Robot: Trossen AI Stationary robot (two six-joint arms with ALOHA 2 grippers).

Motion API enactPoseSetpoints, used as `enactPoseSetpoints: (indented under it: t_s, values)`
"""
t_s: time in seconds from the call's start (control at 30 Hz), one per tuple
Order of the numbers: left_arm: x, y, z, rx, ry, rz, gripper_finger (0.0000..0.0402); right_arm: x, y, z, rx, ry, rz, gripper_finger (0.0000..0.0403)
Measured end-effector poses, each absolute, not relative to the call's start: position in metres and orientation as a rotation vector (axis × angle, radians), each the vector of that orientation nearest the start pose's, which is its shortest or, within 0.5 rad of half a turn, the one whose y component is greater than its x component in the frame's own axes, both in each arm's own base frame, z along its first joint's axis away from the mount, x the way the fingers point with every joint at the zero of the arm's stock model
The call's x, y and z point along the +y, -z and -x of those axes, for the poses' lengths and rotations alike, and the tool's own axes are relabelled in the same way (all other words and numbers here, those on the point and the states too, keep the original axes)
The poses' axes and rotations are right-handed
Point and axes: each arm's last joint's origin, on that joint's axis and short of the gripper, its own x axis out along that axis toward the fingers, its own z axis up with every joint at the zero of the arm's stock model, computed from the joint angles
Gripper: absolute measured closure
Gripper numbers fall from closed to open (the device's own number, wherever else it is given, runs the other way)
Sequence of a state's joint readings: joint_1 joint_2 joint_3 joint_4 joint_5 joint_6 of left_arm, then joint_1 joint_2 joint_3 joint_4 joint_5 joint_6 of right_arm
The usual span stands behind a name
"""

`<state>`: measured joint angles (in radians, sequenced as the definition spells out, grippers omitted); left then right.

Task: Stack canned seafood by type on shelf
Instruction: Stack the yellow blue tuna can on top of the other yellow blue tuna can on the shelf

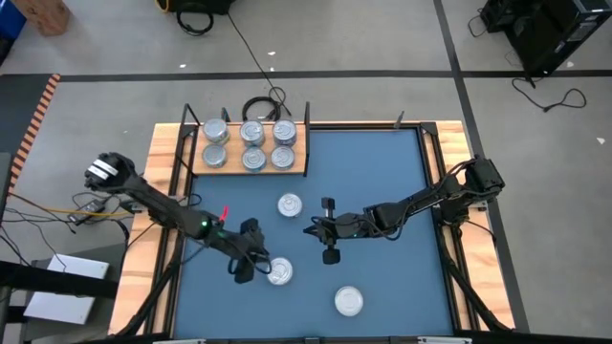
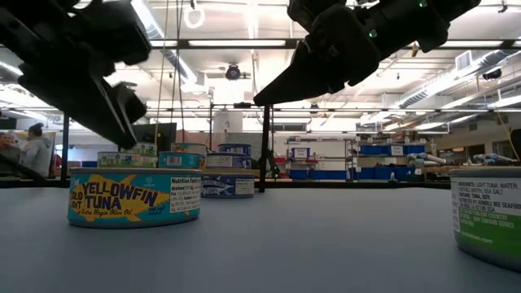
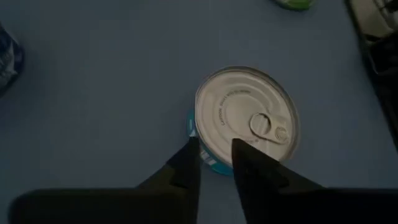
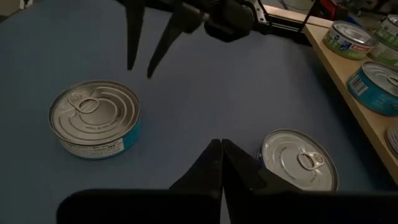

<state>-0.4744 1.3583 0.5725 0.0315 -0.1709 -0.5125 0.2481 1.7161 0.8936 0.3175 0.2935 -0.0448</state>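
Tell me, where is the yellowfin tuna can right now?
In the high view the yellowfin tuna can sits on the blue mat, front left, just beside the left gripper.

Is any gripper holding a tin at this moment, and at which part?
Nothing is held. The left gripper is slightly open above a tin on the mat; the right gripper is shut and empty.

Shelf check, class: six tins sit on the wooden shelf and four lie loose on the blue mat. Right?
Not quite. The high view shows three loose tins on the blue mat, not four. Six on the shelf is right.
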Motion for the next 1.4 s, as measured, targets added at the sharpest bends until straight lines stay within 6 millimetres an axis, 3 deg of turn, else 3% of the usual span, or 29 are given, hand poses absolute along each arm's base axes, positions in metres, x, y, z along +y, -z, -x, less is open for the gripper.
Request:
enactPoseSetpoints:
  t_s: [0.23, 0.43, 1.2, 1.4]
  values:
    - [-0.116, -0.160, -0.240, 0.844, 0.034, 0.251, 0.0270, 0.078, -0.180, -0.344, 0.492, 0.027, 0.207, 0.0391]
    - [-0.114, -0.162, -0.248, 0.943, -0.061, 0.225, 0.0270, 0.078, -0.179, -0.344, 0.494, 0.026, 0.215, 0.0389]
    - [-0.109, -0.155, -0.255, 1.006, -0.029, 0.363, 0.0271, 0.078, -0.179, -0.343, 0.502, 0.026, 0.219, 0.0391]
    - [-0.109, -0.155, -0.254, 1.013, -0.017, 0.367, 0.0298, 0.078, -0.179, -0.343, 0.502, 0.026, 0.218, 0.0390]
